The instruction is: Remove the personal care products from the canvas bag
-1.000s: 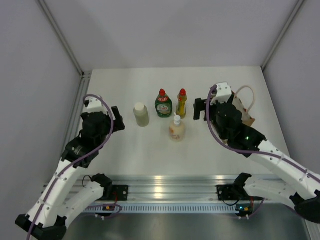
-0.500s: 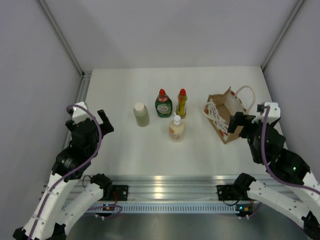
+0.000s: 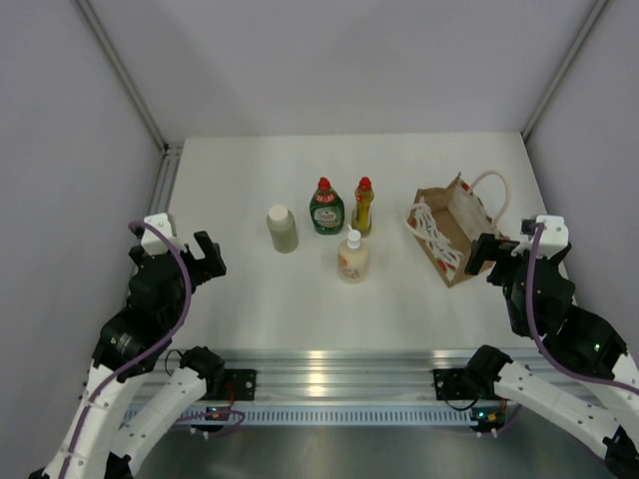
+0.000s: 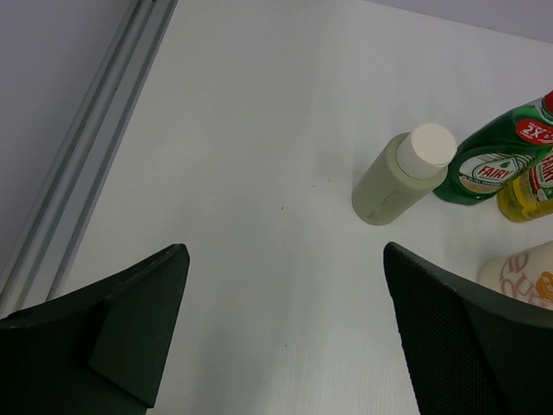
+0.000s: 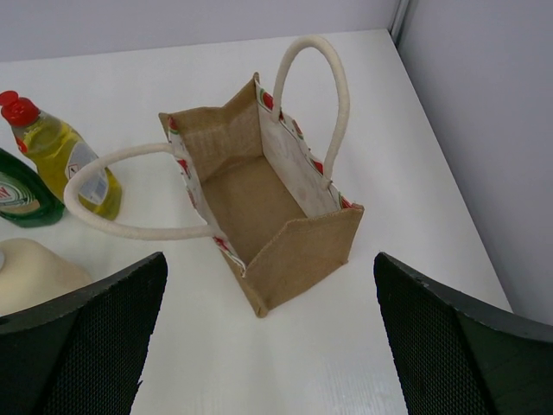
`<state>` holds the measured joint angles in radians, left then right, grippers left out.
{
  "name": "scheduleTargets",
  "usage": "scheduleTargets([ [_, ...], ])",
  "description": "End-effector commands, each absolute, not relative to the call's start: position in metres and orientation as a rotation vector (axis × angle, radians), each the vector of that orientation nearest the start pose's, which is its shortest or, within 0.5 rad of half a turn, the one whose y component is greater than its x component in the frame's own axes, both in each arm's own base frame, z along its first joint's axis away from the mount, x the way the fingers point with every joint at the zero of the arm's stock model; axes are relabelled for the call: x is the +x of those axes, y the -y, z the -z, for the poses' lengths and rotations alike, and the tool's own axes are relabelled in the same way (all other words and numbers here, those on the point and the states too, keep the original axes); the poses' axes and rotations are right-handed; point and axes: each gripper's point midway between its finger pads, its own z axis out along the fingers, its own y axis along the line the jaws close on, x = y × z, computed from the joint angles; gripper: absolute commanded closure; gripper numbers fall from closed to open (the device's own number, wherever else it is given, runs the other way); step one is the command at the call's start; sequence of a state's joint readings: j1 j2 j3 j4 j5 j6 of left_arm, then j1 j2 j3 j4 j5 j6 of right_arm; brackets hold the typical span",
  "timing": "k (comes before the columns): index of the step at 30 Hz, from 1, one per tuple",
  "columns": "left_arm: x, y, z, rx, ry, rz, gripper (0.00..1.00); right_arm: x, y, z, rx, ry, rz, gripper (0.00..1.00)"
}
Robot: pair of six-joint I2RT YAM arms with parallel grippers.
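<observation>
Canvas bag [image 5: 302,251] upright at right of table [image 3: 250,299], green bottle [image 3: 325,208], yellow bottle [image 3: 362,207], cream bottle [image 3: 282,229], pump bottle [image 3: 352,256] standing mid-table outside it, left gripper [image 4: 285,346] spread wide, right gripper [image 5: 268,346] spread wide near bag

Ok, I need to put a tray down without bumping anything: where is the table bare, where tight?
Bare: the far strip of the table behind everything; the left side between the cream bottle and the rail; the near strip before the pump bottle. Tight: green bottle, yellow bottle and pump bottle cluster; narrower gap to the canvas bag.
</observation>
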<state>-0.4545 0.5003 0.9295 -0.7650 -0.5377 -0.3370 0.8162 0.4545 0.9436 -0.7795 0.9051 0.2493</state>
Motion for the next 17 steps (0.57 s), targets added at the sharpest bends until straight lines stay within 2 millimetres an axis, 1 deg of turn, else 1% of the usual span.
scheduleTargets([
  [1, 0.2073, 0.0174, -0.2856, -0.236, -1.838, 0.052, 0.02, 0.1904, -0.0086, -0.2987, 0.114, -1.758, 0.097, 0.0],
  [9, 0.2076, 0.0178, -0.2922, -0.24, -1.825, 0.063, 0.02, 0.1909, -0.0086, -0.2966, 0.123, -1.76, 0.1, 0.01],
  [17, 0.2086, 0.0186, -0.2889, -0.236, -1.835, 0.059, 0.02, 0.1915, -0.0086, -0.2958, 0.125, -1.762, 0.106, 0.0],
])
